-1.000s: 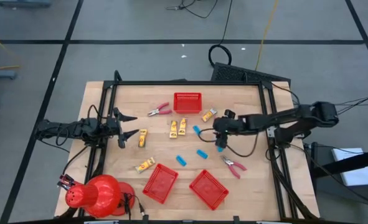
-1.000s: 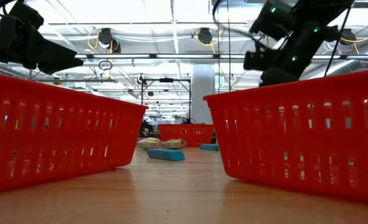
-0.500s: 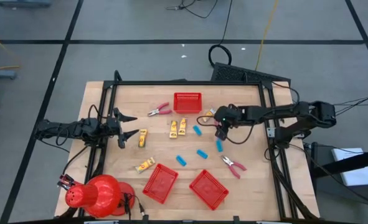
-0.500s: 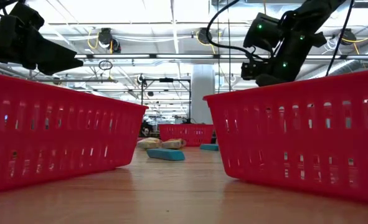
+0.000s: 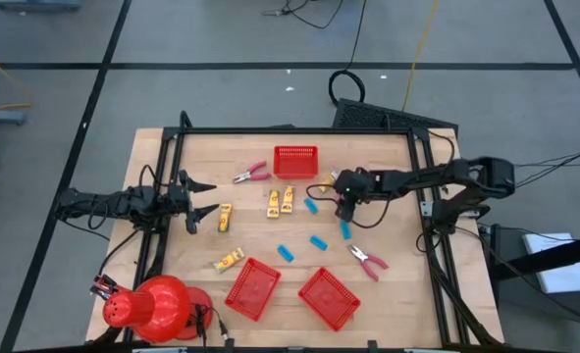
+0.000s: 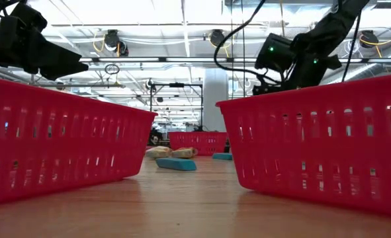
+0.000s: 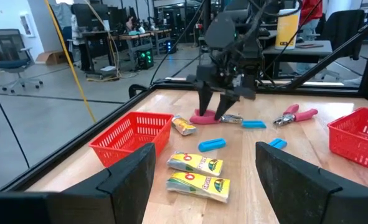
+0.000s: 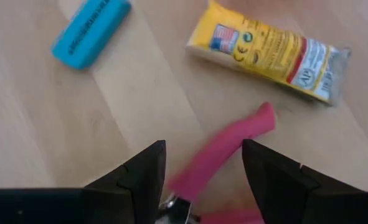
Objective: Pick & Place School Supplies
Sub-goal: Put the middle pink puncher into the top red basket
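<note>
High view: supplies lie scattered mid-table, none visibly in a basket, so sorting looks barely begun. Right gripper (image 5: 345,186) is reached in over the cluster right of the far red basket (image 5: 296,161), above a yellow packet (image 5: 328,180) and a blue block (image 5: 311,206). My read: it's lining up a pick there. Left gripper (image 5: 195,199) is parked at the left edge, fingers spread, holding nothing, near another yellow packet (image 5: 225,218). Second pink-handled tool (image 5: 369,261) sits nearer, right of centre, untouched.

Low view: two near red baskets (image 6: 327,145) fill the frame. Right arm's gripper hangs above the right one's rim. Blue block (image 6: 176,164) flat on the wood, farther back between them.

Left wrist view: right gripper (image 7: 224,106) points down at a slant, tips either side of a pink-handled tool (image 7: 202,116), at or just above the table; contact unclear. Packet and blue block just beside it.

Right wrist view: fingers (image 8: 140,174) apart, pink handle (image 8: 224,152) lying between them, not clamped. Yellow packet (image 8: 268,51) and blue block (image 8: 91,31) just beyond the tips. Steep approach suits a flat-lying tool; the handle runs skew across the gap, so the grip may land off-centre.
</note>
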